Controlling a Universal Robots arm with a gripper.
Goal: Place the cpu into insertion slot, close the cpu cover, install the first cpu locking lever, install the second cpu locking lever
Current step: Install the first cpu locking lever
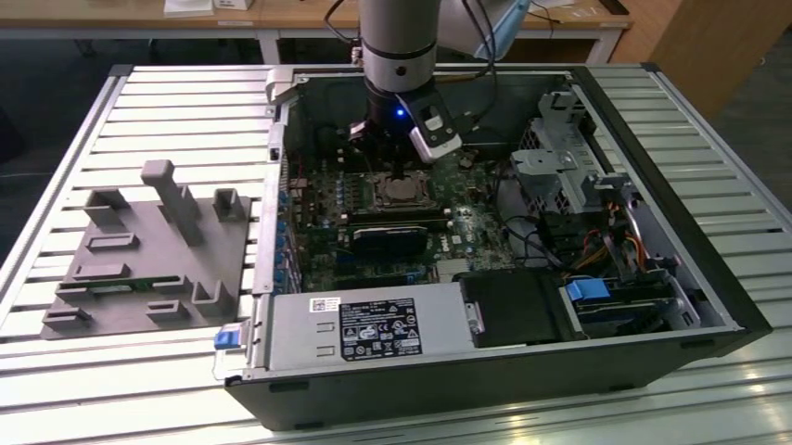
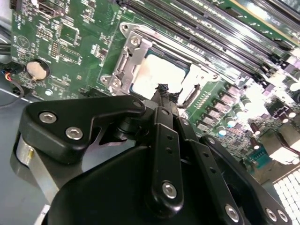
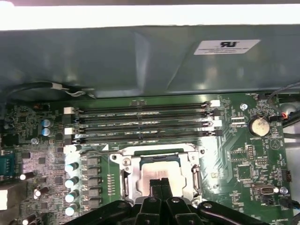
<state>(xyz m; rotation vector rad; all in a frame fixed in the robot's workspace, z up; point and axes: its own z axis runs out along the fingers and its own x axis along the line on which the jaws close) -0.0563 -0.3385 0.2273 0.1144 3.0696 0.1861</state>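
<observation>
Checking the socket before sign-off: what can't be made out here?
- First wrist view: the claw hides part of the cpu and cpu cover.
- Second wrist view: whether the claw tip touches the cpu is unclear.
- Exterior view: the insertion slot is too small to tell whether it is latched shut.

Clear over board [image 1: 319, 199] mid-frame; case wall [image 1: 276, 185] on the exterior view's left, drive cage [image 1: 554, 167] on the exterior view's right box my gripper [image 1: 396, 176].

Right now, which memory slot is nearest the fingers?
The slot next to the cover; the other three lie beyond it, toward the case wall.
</observation>
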